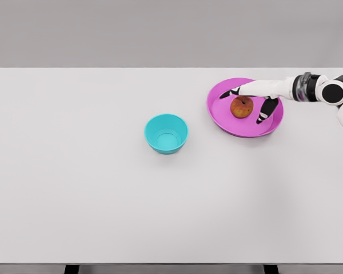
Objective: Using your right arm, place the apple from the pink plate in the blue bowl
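Grey wall behind; white desk (103,194) fills view. Pink plate (220,114) sits right of blue bowl (166,133), well apart from it. Right hand (257,94) reaches in from right edge, hovering over plate. Fingers (267,109) spread wide, straddling apple (242,107), not closed on it. Apple rests on plate near its middle. Bowl upright on desk.
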Controlling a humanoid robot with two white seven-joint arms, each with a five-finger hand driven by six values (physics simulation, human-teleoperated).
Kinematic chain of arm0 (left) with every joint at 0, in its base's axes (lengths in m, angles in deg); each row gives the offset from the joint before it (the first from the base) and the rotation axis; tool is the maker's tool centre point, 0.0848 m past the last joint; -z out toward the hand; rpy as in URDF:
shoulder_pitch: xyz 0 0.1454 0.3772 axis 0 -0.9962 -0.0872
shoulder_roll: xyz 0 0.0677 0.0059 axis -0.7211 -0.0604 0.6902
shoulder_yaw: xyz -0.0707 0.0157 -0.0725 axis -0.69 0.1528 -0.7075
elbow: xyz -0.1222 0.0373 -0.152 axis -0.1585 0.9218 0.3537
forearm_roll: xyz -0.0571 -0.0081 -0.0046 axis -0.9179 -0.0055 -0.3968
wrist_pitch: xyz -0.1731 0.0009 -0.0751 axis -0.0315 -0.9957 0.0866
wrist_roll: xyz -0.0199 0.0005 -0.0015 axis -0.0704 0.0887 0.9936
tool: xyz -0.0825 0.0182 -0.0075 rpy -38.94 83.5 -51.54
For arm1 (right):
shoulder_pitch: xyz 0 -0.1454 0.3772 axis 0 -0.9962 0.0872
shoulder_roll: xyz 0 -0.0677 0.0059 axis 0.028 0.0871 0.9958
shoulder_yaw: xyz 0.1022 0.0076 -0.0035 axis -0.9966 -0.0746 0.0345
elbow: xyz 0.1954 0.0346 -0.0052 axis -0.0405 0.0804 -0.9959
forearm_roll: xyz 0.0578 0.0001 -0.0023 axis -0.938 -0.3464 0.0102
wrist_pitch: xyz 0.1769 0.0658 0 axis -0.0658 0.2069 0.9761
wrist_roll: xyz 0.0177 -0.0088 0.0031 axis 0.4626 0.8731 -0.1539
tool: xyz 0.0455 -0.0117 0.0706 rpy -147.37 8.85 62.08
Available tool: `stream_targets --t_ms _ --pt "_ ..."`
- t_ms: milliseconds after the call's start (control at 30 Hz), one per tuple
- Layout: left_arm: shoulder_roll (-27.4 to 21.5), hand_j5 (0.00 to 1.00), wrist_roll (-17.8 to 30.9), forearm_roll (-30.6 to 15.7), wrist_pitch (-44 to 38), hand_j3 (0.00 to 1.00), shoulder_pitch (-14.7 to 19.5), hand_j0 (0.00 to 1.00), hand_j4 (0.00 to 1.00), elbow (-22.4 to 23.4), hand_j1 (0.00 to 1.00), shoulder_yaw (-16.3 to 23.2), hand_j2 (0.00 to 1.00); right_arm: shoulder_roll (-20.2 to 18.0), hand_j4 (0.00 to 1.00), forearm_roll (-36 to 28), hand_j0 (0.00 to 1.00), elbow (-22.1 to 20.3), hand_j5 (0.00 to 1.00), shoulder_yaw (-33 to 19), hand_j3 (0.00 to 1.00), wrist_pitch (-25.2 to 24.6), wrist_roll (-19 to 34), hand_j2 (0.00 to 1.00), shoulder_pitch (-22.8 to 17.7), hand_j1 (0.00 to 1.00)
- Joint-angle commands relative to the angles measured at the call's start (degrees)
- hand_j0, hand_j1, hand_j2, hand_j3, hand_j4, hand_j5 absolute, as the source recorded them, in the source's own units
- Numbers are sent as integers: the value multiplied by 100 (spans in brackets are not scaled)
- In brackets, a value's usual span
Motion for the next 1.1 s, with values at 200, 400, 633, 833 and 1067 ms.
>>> stream_targets --t_ms 200,400,633,833,1067 --pt "0 100 1 -3 3 100 0 100 100 1 100 4 100 136 100 -24 100 167 100 -15 100 -14 -2 100 18 100" --pt "0 100 1 -3 3 100 0 100 100 -7 100 4 100 127 80 -24 80 176 80 -7 80 -14 -2 80 9 80" --pt "0 100 1 -3 3 100 0 100 100 -7 100 4 100 145 66 -16 66 237 66 108 66 -14 -2 66 9 66" --pt "0 100 1 -3 3 100 0 100 100 1 100 -5 100 145 56 -15 56 228 56 108 56 -14 -2 56 18 56" --pt "0 100 1 -3 -6 100 0 100 100 1 100 -5 100 136 50 -7 50 193 50 90 50 -14 -2 50 62 50"
